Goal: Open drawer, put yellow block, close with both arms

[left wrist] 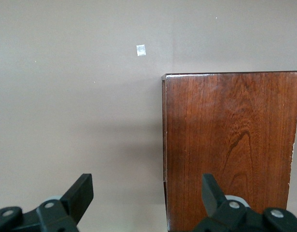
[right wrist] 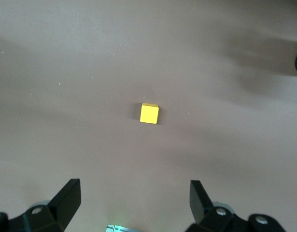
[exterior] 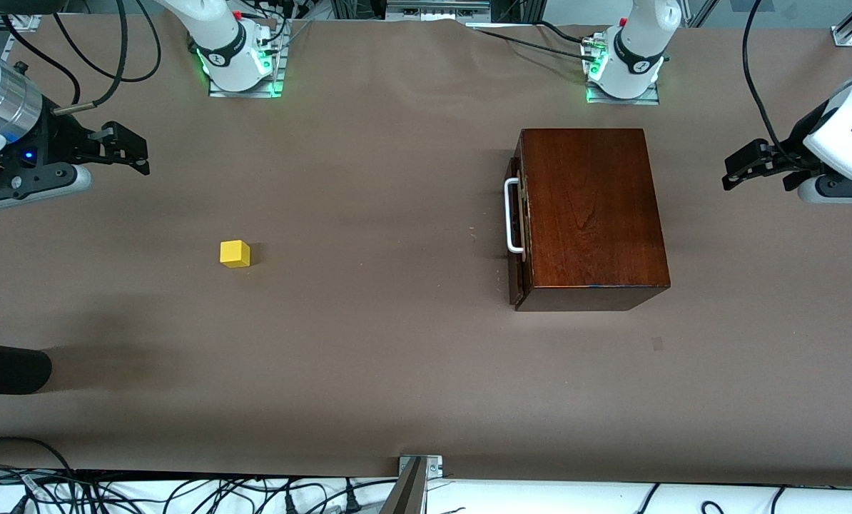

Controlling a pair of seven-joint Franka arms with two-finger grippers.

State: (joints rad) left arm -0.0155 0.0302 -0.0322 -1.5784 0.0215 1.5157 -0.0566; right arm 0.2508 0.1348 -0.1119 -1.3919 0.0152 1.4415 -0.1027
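The mahogany box (exterior: 590, 214) stands toward the left arm's end of the table; its drawer front (exterior: 517, 235) with the white bar handle (exterior: 511, 216) is shut and faces the right arm's end. The box also shows in the left wrist view (left wrist: 230, 145). The yellow block (exterior: 235, 253) lies on the table toward the right arm's end, and shows in the right wrist view (right wrist: 149, 113). My left gripper (exterior: 733, 171) is open and empty, up in the air beside the box. My right gripper (exterior: 130, 150) is open and empty, up over the table's right-arm end.
The brown table cover (exterior: 369, 343) spans the view. A dark rounded object (exterior: 5, 368) pokes in at the right arm's end, nearer the front camera. A small pale square mark (left wrist: 141, 50) lies on the cover near the box. Both arm bases (exterior: 240, 53) stand along the top.
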